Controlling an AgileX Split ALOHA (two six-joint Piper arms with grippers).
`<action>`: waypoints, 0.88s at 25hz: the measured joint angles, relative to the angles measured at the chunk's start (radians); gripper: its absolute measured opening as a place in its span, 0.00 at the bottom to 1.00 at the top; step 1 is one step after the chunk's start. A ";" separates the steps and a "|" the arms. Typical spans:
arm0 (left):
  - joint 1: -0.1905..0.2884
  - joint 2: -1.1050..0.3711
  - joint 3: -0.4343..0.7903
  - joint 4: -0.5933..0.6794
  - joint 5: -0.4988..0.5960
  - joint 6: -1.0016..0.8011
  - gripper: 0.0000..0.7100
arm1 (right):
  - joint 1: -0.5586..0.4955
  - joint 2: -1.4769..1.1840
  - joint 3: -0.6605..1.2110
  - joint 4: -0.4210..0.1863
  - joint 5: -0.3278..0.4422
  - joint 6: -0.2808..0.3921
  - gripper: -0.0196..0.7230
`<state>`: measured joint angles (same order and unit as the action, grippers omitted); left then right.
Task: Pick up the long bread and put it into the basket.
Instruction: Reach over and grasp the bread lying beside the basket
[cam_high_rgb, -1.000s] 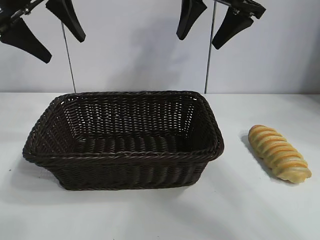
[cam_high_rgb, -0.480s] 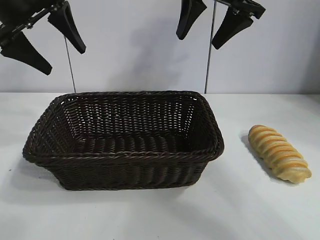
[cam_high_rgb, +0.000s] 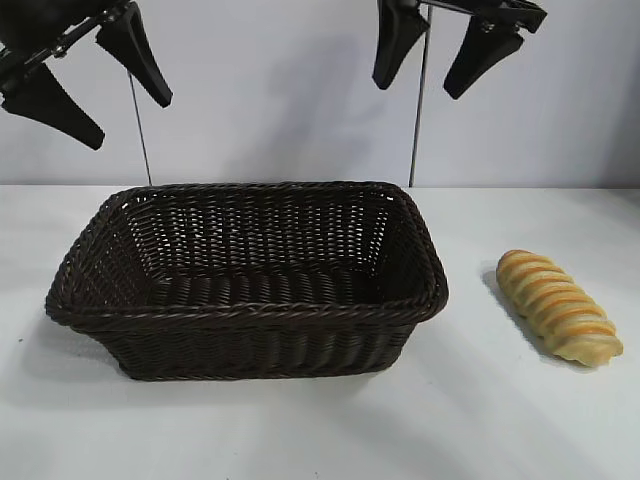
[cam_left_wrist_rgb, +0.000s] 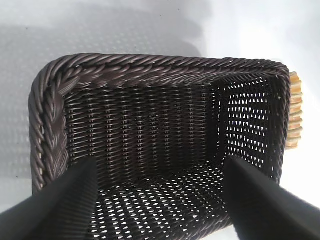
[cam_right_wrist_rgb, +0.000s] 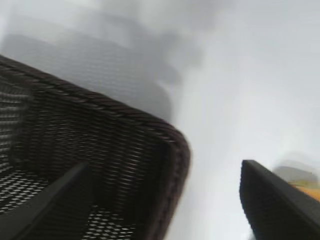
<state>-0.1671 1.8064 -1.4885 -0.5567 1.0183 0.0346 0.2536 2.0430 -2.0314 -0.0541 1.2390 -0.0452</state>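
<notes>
long bread — blurred behind right hand

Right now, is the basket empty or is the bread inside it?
Empty. The basket shows only its bare woven bottom, and the bread lies on the table beside it.

wall: plain pale grey | table: white, matte | light: soft, faint shadows

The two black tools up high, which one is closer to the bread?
The right tool, open, hangs high past the basket's right end, on the long bread's side. The left tool hangs over the far end.
</notes>
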 joint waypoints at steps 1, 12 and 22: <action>0.000 0.000 0.000 0.000 -0.001 0.000 0.72 | -0.009 0.000 0.000 -0.004 0.000 0.001 0.81; 0.000 0.000 0.000 0.000 -0.001 -0.001 0.72 | -0.110 0.000 0.000 -0.013 0.000 0.015 0.81; 0.000 0.000 0.000 0.000 -0.001 -0.001 0.72 | -0.110 -0.001 0.026 -0.005 -0.001 0.015 0.81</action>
<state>-0.1671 1.8064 -1.4885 -0.5567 1.0175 0.0338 0.1439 2.0421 -2.0053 -0.0591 1.2380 -0.0298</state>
